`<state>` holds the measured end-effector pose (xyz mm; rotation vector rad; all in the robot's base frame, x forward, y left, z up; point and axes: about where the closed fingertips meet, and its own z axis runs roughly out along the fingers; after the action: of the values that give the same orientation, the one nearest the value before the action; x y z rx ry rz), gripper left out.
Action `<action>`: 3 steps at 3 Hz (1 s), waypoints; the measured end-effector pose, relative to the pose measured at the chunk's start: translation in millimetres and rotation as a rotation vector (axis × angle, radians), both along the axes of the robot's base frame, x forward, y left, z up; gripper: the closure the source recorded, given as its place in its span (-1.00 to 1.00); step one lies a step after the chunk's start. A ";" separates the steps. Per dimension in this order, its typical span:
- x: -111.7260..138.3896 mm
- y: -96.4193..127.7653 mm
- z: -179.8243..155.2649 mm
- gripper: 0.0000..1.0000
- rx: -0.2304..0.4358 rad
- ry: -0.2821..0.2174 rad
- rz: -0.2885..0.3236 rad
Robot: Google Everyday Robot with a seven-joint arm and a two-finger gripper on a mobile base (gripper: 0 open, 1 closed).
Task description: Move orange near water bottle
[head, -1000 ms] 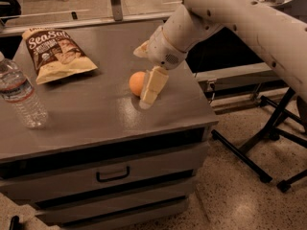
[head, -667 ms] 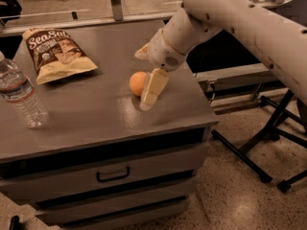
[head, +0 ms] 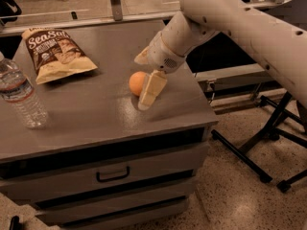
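**Slight change: claw sinks a little and starts closing beside the orange, far from the bottle**

At the far left of the bench the water bottle stands upright near the front edge, partly cut off by the picture's border. Behind it and a little to the right, a brown-and-yellow chip bag lies flat, apart from the bottle.

Further right, past a wide stretch of bare bench top, the orange rests on the surface toward the right side, well apart from the bottle. The claw is down at the bench, pressed against or just beside the orange's right flank. It is still spread wide, not clamped on the fruit. The white arm slopes up and away to the upper right.

Compared with a second ago, only the arm and claw have shifted, slightly downward. The orange sits on the same spot, the claw is a little lower, and the bottle and bag are unmoved. That small movement probably means the grasp is being settled and the carry has not begun. In that case the whole leftward trip across the bench to the bottle remains.
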<state>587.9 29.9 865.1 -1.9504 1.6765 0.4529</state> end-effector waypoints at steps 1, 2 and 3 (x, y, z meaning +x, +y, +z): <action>2.1 1.4 -6.9 -0.26 -0.009 0.003 -0.006; 6.7 -1.3 -13.3 0.20 -0.011 0.014 -0.019; 5.4 -0.7 -2.7 0.67 0.039 0.037 -0.015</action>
<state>593.3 29.2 862.4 -1.9108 1.6918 0.5143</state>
